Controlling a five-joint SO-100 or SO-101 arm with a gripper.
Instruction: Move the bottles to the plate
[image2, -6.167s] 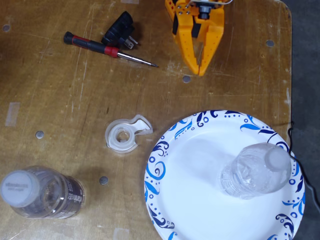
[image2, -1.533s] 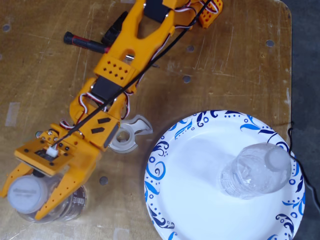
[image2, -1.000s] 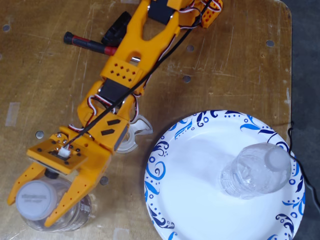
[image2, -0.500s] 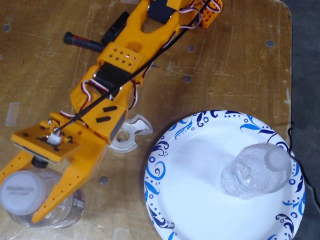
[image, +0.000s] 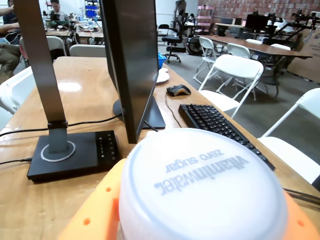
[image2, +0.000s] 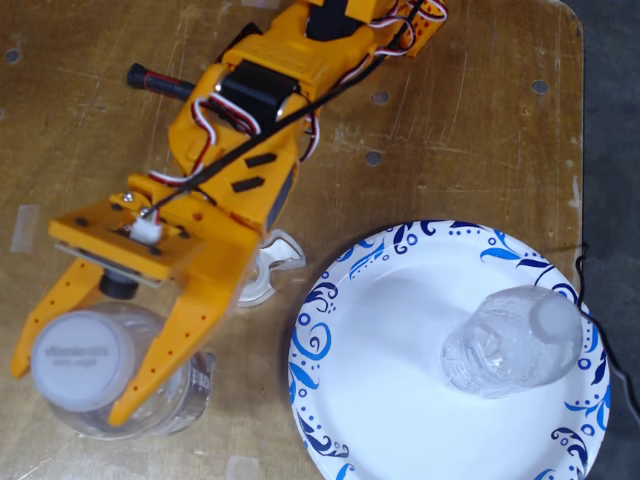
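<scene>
Orange gripper clamped around the capped bottle at the near-left corner of the table in the fixed view, one finger on each side of the white cap. Wrist view filled at the bottom centre by that cap, printed "vitaminwater zero sugar". Crinkled bottle already sitting on the right part of the plate, well apart from the gripper. Tape dispenser half hidden under the arm, just left of the plate.

Scuffed wooden table, clear crinkled plastic bottles, glossy paper plate.
</scene>
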